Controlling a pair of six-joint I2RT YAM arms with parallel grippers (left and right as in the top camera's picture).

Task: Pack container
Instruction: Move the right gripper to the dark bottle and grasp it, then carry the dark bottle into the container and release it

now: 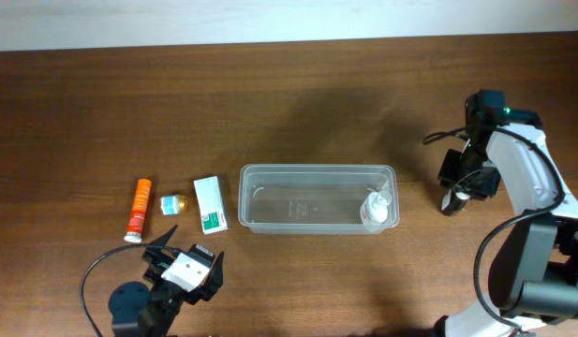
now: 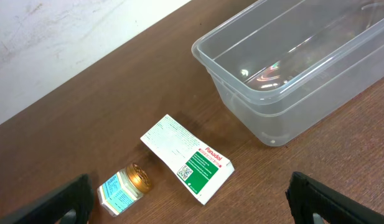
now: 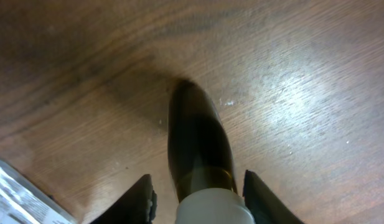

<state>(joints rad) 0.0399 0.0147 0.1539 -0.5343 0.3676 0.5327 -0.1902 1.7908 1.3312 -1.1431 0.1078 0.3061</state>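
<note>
The clear plastic container (image 1: 317, 175) lies mid-table and holds a small white bottle (image 1: 377, 208) at its right end. It also shows in the left wrist view (image 2: 272, 115). My right gripper (image 1: 454, 192) is right of the container, pointing down. In the right wrist view its fingers (image 3: 196, 179) are open on either side of a dark brown bottle with a white cap (image 3: 195, 130) that stands on the table. My left gripper (image 1: 181, 267) is wide open and empty near the front left, with its fingers (image 2: 188, 186) just short of a white-and-green carton (image 2: 188, 155).
Left of the container lie the white-and-green carton (image 1: 210, 203), a small gold-lidded jar (image 1: 170, 204) (image 2: 124, 186) and an orange tube (image 1: 139, 210). A corner of the container (image 3: 17, 196) shows in the right wrist view.
</note>
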